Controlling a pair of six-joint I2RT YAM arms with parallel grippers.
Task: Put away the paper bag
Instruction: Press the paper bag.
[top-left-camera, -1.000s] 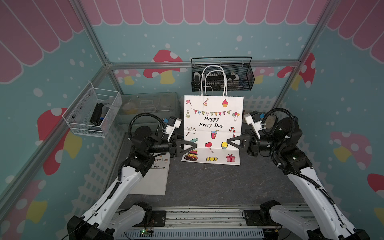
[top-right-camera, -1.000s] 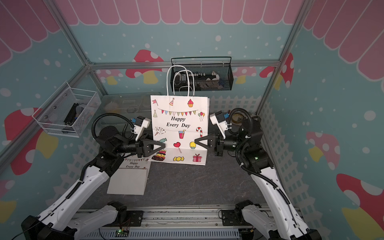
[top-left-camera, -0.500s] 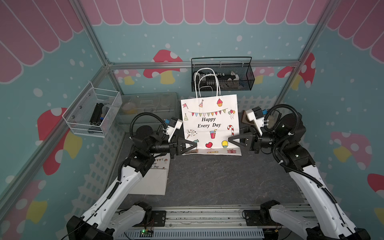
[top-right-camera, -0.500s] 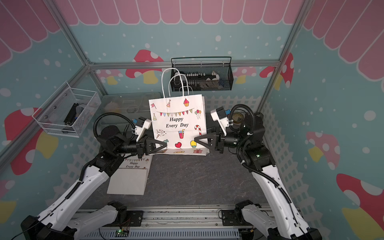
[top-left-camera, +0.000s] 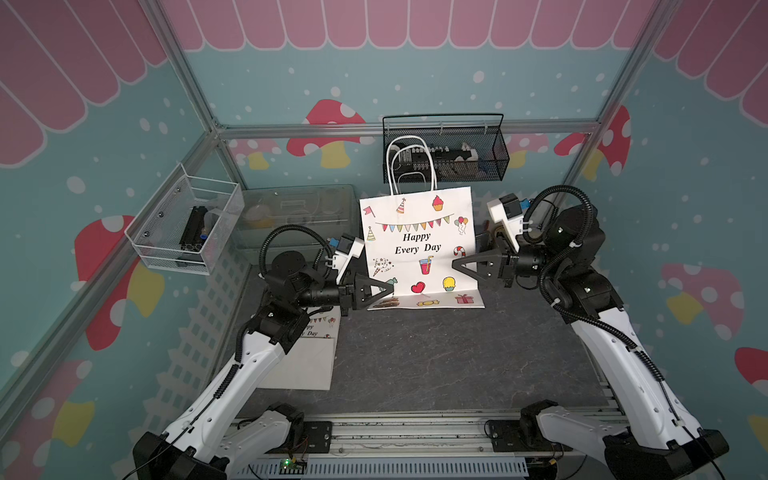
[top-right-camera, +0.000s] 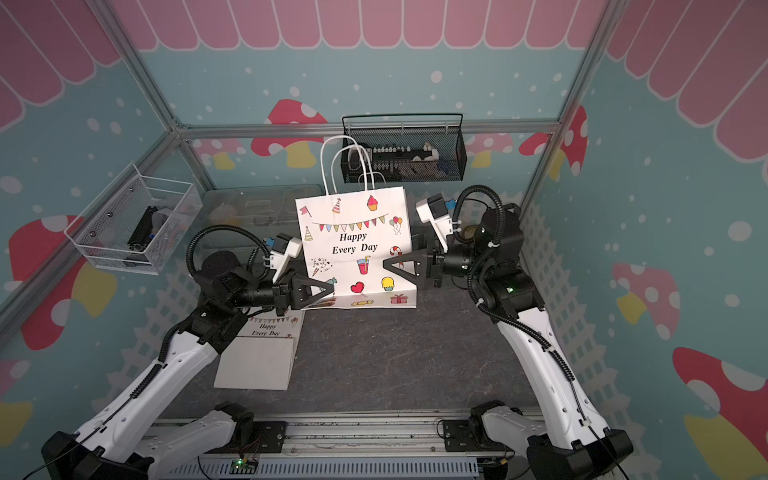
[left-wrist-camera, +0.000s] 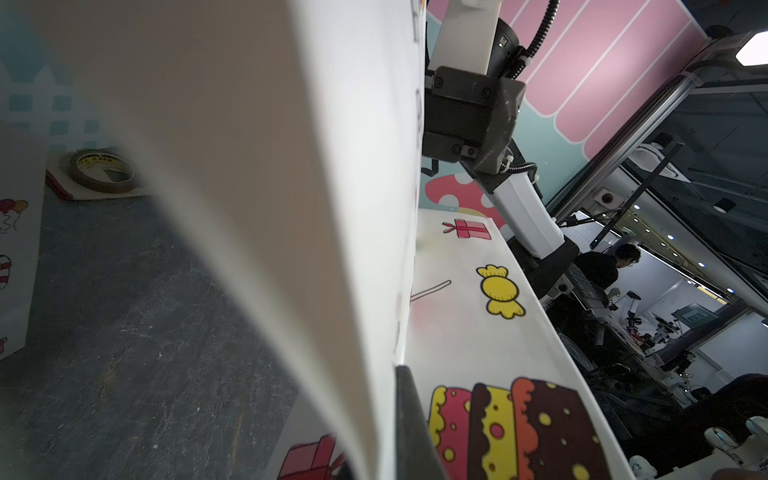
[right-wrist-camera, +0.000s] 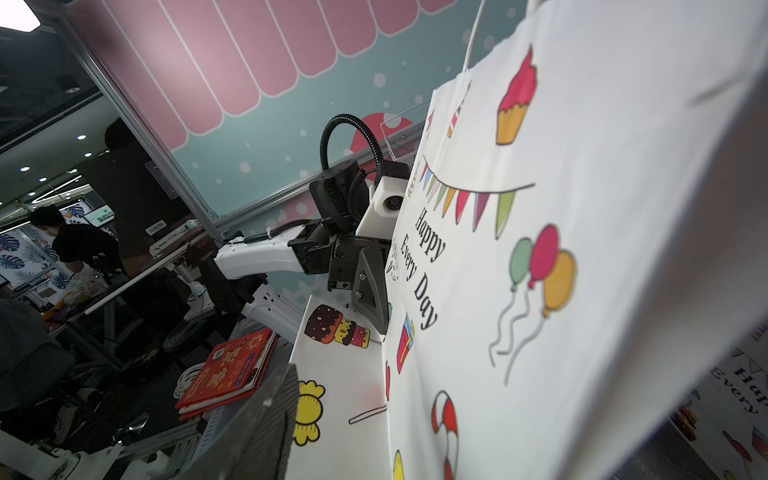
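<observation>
The white paper bag, printed "Happy Every Day", is held upright in the air above the table. Its lowest strip is folded forward well above the mat and its white handles point up. My left gripper is shut on the bag's lower left edge; in the left wrist view one dark finger presses the paper. My right gripper is open at the bag's right edge. In the right wrist view its near finger stands off the printed face.
A second bag lies folded flat under my left arm. A black wire basket hangs on the back wall and a white wire basket on the left wall. A clear lidded box sits back left. A tape roll lies behind the bag.
The left gripper has closed on the bag's lower left edge and the right gripper has let go and opened. The bag has tilted a little, and its bottom strip is still folded forward in the air.
</observation>
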